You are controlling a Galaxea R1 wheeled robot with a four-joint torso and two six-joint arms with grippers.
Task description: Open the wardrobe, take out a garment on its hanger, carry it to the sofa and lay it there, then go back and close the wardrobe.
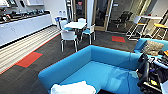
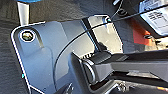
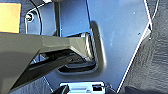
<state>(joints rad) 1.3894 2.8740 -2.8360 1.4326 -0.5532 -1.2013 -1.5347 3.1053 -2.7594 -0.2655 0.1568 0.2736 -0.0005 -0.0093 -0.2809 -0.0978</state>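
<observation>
White cloth, the garment (image 1: 73, 88), lay bunched on the near edge of the blue sofa (image 1: 100, 67) below your camera. The right pincer was fully open; I could not tell the left pincer's state. It looked to sit close to the seat's front edge, so a nudge from your base could have dragged it to the floor.
</observation>
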